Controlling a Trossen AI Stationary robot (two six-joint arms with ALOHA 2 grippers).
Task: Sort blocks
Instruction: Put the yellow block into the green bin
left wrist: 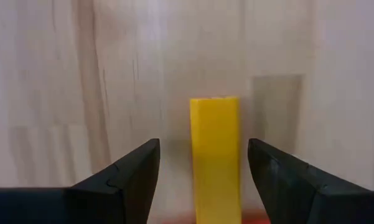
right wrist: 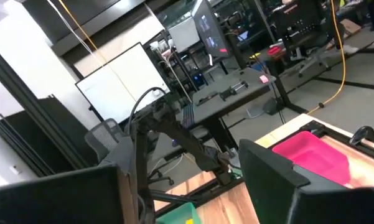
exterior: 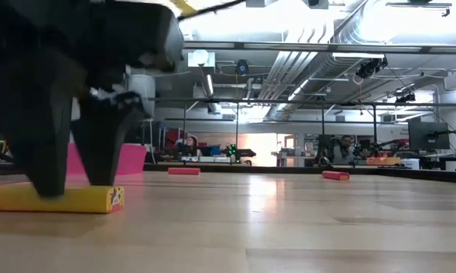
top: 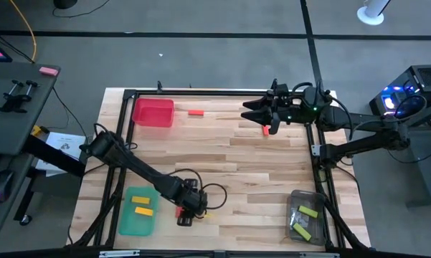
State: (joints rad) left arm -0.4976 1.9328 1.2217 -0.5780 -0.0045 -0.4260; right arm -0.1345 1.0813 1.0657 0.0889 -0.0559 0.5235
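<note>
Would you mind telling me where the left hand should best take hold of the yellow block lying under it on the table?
Grip the yellow block across its two long sides, coming straight down from above. It lies flat on the table, and the left hand is open with a finger on either side of it, so closing there should pinch its narrow width.

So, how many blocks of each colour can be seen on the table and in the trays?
Red blocks: 3, the last partly hidden beside the left gripper.
Yellow blocks: 3, two in the green tray at, one inside the left gripper.
Light green blocks: 2, in the clear tray.
Total: 8.
</note>
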